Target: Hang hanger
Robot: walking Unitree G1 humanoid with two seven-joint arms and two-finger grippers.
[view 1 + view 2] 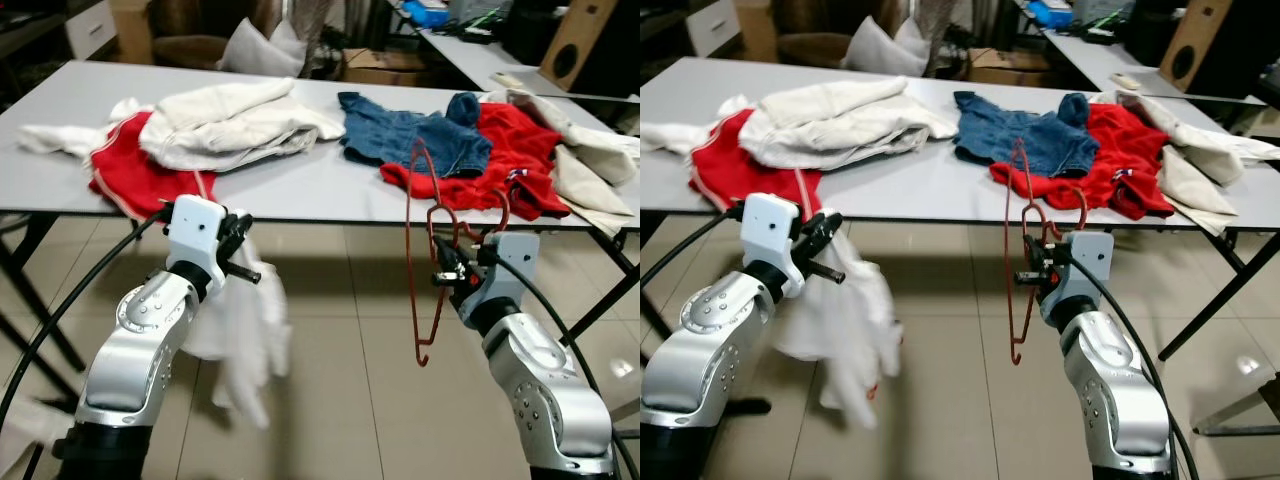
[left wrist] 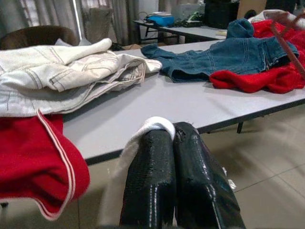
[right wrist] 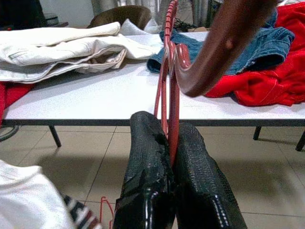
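Task incomplete: the right gripper (image 1: 447, 272) is clamped on the red hanger (image 1: 424, 250) in front of the worktop (image 1: 300, 185), the left gripper (image 1: 243, 262) pinches a white garment (image 1: 240, 335), and hanging remains.

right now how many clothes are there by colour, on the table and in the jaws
red: 2, one at the table's left, one at its right
white or cream: 4, on the table at left, far left, right, plus one held by the left gripper
blue denim: 1
total: 7
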